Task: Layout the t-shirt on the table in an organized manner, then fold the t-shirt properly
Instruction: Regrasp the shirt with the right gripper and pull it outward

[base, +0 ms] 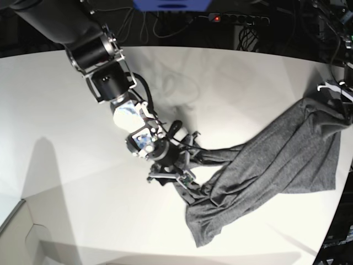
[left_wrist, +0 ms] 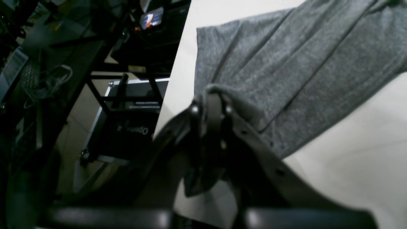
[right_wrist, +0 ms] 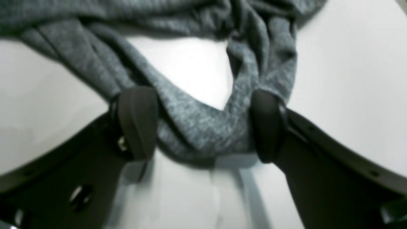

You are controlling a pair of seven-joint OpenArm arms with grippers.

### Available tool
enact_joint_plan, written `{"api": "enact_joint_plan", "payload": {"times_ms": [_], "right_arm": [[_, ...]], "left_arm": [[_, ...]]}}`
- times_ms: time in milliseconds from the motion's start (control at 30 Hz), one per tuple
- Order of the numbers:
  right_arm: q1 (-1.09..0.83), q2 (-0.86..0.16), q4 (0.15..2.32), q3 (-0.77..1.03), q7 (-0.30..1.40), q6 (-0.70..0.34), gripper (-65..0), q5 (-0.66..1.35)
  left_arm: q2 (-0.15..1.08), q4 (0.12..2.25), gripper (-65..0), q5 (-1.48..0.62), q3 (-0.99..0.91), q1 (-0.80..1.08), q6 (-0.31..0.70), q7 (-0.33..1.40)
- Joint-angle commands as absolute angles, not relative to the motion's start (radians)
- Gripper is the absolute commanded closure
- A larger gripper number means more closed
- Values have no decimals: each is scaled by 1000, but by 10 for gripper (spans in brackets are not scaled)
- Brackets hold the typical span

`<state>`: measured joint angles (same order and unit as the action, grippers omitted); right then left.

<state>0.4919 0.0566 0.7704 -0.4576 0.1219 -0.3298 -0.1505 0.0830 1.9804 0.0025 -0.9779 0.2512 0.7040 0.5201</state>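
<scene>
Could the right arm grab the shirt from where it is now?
Probably yes. The right gripper stands open with a bunched fold of the shirt lying between its fingers on the table, and nothing blocks it.

— What was the shirt (base: 287, 152) made of?

— Soft knit cloth, dark grey with little light specks. It looked fuzzy and full of wrinkles and folds.

— And the table (base: 49, 110)?

— It was smooth and white. It was matt, not shiny, with only soft shadows on it.

— What about the right gripper (right_wrist: 203, 125)?

— Its fingers (right_wrist: 138, 121) had dark pads that looked like dull rubber. The arms behind them looked like hard black plastic with small screw holes.

— And the left gripper (left_wrist: 211, 106)?

— Dark and hard too, a bit glossy, with small shiny screws.
</scene>
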Motion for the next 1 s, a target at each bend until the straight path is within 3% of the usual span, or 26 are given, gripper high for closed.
{"api": "enact_joint_plan", "payload": {"times_ms": [0,100,167,233,267,600,800,967], "right_arm": [[529,62,757,-456,88,-326,-451,-147],[536,61,690,-460,73,-326,-390,-147],[530,56,682,-456,77,-326,-258,-147],[493,30,719,-453,82,-326,-65,-147],[469,8,765,-452,84,-325,0,-147],[-1,-182,1461,-191,151,-325,0,-147],[-213,-193,1532,13,142,-325,0,-147],[-295,-196,1498,79,142,-326,0,-147]], "left_arm": [[96,1997,0,-10,-981,251,697,490],[97,1995,0,-8,-981,251,697,490],[97,1995,0,-8,-989,248,697,490],[97,1994,0,-12,-1001,240,697,490],[101,1994,0,-12,-1001,239,697,490],[97,1994,0,-12,-992,147,696,492],[96,1994,0,-12,-928,128,696,492],[82,1994,0,-8,-915,131,696,492]]}}
